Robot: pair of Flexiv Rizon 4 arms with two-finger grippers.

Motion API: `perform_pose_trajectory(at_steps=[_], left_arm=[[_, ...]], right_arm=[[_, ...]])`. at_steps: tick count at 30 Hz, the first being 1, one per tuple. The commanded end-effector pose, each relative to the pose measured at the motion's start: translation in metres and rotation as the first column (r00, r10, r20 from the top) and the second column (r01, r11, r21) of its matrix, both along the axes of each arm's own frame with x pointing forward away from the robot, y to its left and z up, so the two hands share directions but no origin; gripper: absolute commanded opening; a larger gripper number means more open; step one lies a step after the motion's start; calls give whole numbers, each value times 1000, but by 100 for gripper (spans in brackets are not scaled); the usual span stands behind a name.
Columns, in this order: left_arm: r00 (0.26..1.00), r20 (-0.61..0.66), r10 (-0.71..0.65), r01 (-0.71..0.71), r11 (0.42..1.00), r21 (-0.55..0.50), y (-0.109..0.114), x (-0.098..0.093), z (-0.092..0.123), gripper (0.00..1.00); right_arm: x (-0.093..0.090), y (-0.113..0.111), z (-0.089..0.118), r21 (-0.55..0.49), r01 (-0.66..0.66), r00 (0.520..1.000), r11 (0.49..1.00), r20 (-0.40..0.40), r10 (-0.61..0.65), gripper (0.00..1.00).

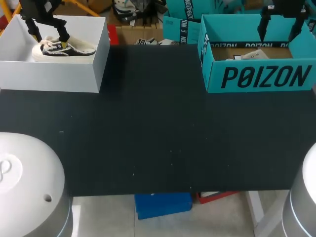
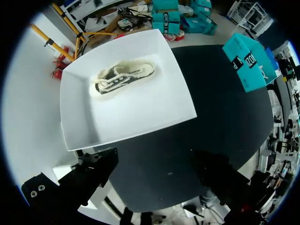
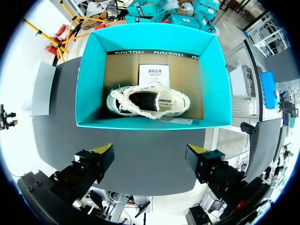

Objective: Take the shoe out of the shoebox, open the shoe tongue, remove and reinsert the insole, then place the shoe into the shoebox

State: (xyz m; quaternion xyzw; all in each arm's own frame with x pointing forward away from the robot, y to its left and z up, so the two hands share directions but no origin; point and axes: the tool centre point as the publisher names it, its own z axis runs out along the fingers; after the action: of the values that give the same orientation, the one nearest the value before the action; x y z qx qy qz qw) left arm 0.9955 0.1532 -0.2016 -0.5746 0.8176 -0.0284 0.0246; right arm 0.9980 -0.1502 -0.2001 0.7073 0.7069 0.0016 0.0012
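Observation:
A teal shoebox (image 1: 256, 79) stands at the table's far right. Inside it (image 3: 89, 79) a cream and black shoe (image 3: 150, 102) sits upright on the brown floor. My right gripper (image 3: 150, 152) hangs open above the box's near wall, well over the shoe; in the head view the right gripper (image 1: 280, 29) is over the box. At the far left, a second black and white shoe (image 1: 69, 49) rests in a white open box (image 1: 54, 76). My left gripper (image 1: 49, 32) is high above that white box (image 2: 140, 112) and its shoe (image 2: 124, 77), with the left gripper (image 2: 152, 164) open and holding nothing.
A white paper card (image 3: 153, 75) lies on the teal box's floor behind the shoe. The black tabletop (image 1: 148, 123) stretches between the two boxes. My arms' pale bases (image 1: 24, 182) (image 1: 303, 197) sit at the near corners.

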Motion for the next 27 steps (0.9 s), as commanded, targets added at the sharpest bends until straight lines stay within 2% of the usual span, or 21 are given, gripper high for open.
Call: perform_pose_trajectory(at_steps=[1,7,10,18,22,24,25,27], left_arm=[[1000,0,0,0,1000,1,0,0,0,100],[1000,-3,-3,3,1000,1,0,0,0,100],[998,32,-53,55,998,-43,1,2,0,100],[973,47,-225,228,972,-61,2,10,3,100],[918,15,-396,396,917,-51,4,22,5,100],[864,3,-503,503,864,-31,7,30,7,100],[863,-9,-505,505,863,-23,9,33,8,100],[811,-37,-584,585,811,15,14,41,10,100]], right_arm=[[1,0,0,0,0,1000,1000,-1,0,100],[1,0,0,0,0,1000,1000,-1,0,100],[1,0,0,0,0,1000,1000,-1,0,100],[1,0,0,0,0,1000,1000,-1,0,100],[1,0,0,0,0,1000,1000,-1,0,100],[1,0,0,0,0,1000,1000,-1,0,100],[1,0,0,0,0,1000,1000,-1,0,100],[1,0,0,0,0,1000,1000,-1,0,100]])
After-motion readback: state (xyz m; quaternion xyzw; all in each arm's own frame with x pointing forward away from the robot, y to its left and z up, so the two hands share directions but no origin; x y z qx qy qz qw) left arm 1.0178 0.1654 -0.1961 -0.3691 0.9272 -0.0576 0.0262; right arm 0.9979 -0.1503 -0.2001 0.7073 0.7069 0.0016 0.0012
